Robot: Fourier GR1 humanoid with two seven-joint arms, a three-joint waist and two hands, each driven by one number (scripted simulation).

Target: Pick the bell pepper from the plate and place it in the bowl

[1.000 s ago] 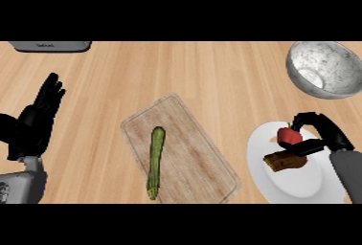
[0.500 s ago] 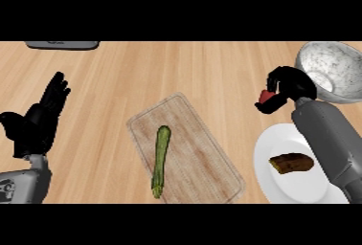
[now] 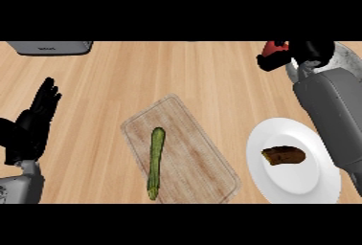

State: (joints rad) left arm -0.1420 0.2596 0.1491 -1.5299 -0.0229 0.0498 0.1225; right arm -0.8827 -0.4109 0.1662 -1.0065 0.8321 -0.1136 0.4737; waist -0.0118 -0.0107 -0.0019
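My right hand [image 3: 305,51] is at the top right, its fingers curled round the red bell pepper [image 3: 271,49], which peeks out at the hand's left side. It hovers at the left rim of the grey speckled bowl [image 3: 351,58], which my forearm largely hides. The white plate [image 3: 283,182] lies at the lower right with only a brown piece of food [image 3: 284,155] on it. At the left edge my left hand [image 3: 32,125] rests open, fingers up.
A wooden cutting board [image 3: 191,158] in the middle carries a long green cucumber [image 3: 155,161]. A grey appliance [image 3: 50,47] sits at the top left edge. My right forearm [image 3: 338,110] crosses above the plate's right side.
My right hand has lifted the bell pepper off the plate and carried it away from me, up to the bowl's rim. The left hand has stayed put.
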